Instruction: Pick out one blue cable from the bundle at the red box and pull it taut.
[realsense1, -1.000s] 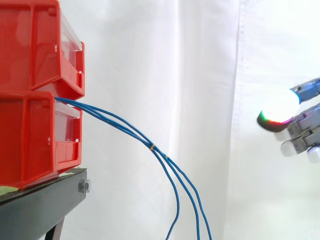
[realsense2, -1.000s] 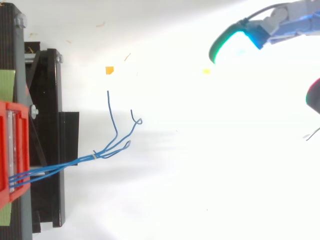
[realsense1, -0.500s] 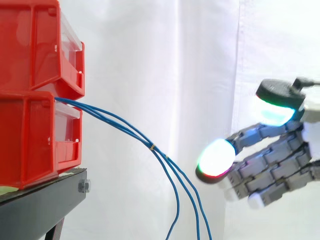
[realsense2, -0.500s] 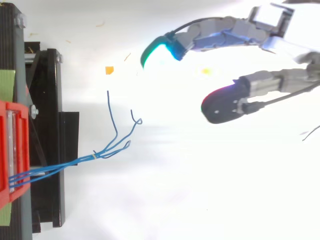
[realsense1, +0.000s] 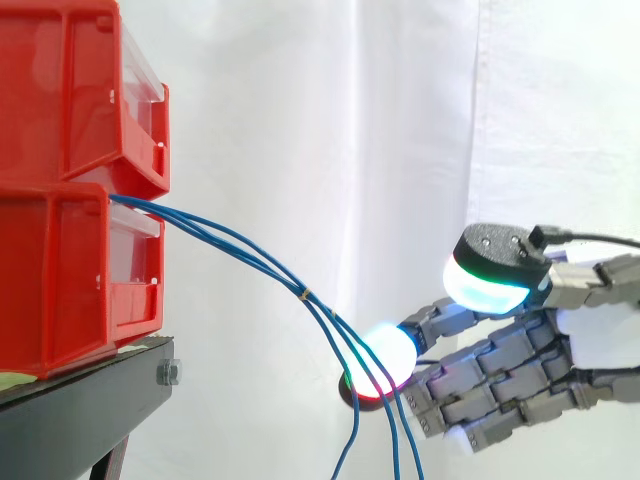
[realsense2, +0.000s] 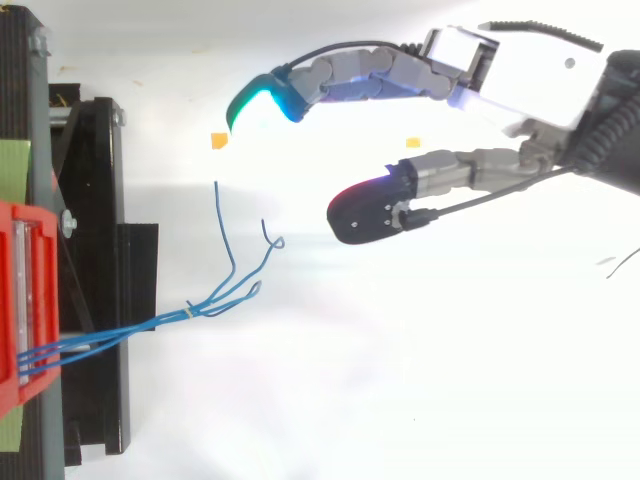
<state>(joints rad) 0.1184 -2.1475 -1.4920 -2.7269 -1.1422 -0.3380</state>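
A white curtain (realsense1: 300, 120) is hanging behind the whole scene. At the left, a black stand (realsense1: 80, 415) is carrying two red bins stacked one on the other, the upper bin (realsense1: 60, 90) sitting on the lower bin (realsense1: 60, 270), both with their open fronts facing right.

The hand (realsense1: 520, 370) is reaching in from the right, low in the side view. Its fingers are stretching out leftward, nearly straight. The thumb, tipped with a cyan and green pad (realsense1: 490, 285), is riding above them with a clear gap between. The hand is spread and grasping nothing.

The blue cables (realsense1: 230, 245) are coming out of the front of the lower bin as a bundle, sloping down to the right and then dropping off the bottom of the side view. A small tie (realsense1: 305, 294) is binding them together partway along, and past it the strands are fanning apart.

In the side view the foremost glowing fingertip (realsense1: 382, 360) is overlapping the hanging strands just below the tie. In the top view the hand (realsense2: 530, 70) is standing apart from the cables (realsense2: 130, 328), whose loose ends are curling up left of the dark thumb tip (realsense2: 365, 210) and short of the green-lit fingertip (realsense2: 255, 100), so whether anything is touching is hard to tell.

A small orange scrap (realsense2: 218, 140) is lying on the white floor just beside that green fingertip, and a yellow scrap (realsense2: 412, 143) is lying further right, between finger and thumb.
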